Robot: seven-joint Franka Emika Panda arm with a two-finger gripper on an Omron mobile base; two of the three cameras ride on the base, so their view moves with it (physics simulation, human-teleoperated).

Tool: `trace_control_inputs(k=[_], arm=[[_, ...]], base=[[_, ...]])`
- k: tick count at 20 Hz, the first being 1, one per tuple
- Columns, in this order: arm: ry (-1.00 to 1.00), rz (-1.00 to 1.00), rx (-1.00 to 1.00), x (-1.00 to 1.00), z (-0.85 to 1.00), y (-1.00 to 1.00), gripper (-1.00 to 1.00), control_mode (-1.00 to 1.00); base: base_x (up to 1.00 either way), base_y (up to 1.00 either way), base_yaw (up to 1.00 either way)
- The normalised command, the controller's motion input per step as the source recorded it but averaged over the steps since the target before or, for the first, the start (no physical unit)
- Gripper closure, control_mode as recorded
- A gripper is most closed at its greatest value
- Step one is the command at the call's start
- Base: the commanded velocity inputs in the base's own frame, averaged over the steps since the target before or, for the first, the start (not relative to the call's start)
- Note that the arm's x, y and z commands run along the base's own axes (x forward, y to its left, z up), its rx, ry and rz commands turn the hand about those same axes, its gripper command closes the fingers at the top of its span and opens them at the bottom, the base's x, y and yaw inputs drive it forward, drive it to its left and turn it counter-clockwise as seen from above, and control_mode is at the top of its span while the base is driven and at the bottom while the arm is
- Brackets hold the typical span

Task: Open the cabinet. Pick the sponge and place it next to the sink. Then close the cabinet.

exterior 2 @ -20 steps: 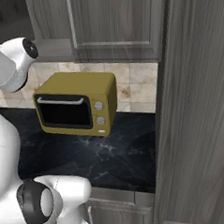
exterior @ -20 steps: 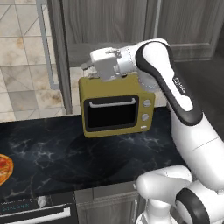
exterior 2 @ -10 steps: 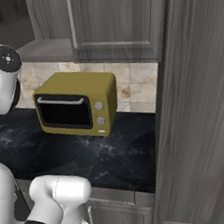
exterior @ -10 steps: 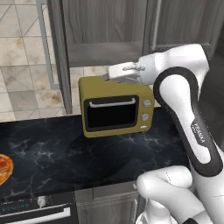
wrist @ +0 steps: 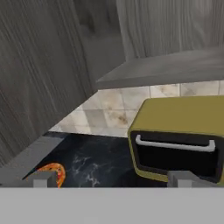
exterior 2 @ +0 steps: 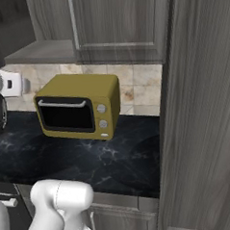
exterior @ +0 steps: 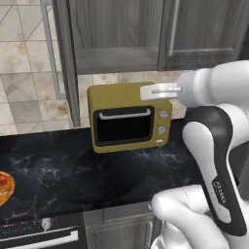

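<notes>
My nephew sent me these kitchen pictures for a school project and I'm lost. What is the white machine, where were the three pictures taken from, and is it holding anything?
The white machine is a robot arm in a computer-drawn kitchen. Two pictures come from cameras behind it, one to its left and one to its right. The third looks out from its hand. Its claw stands open and holds nothing. On the dark marble counter sits a mustard-yellow toaster oven. A pizza lies at the far left. Above hangs a grey wooden cabinet. Its left door is swung open and shows a shelf. No sponge can be seen from these angles.
</notes>
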Motion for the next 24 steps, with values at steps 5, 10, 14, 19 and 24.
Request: trace_control_inputs(k=[5,10,14,19,24], arm=[[0.00,-0.41,-0.14,-0.32,0.15,-0.69,-1.00,-1.00],[0.00,-0.33,-0.08,-0.41,0.47,-0.40,-1.00,-1.00],[0.00,-0.19,-0.09,-0.23,0.23,-0.24,-1.00,-1.00],[0.00,0.02,-0.01,0.07,0.00,-0.12,-1.00,-1.00],[0.00,0.12,0.00,0.18,0.00,-0.33,-1.00,-1.00]], base=[[0.00,0.00,0.00],[0.00,0.00,0.00],[0.00,0.00,0.00],[0.00,0.00,0.00],[0.00,0.00,0.00]])
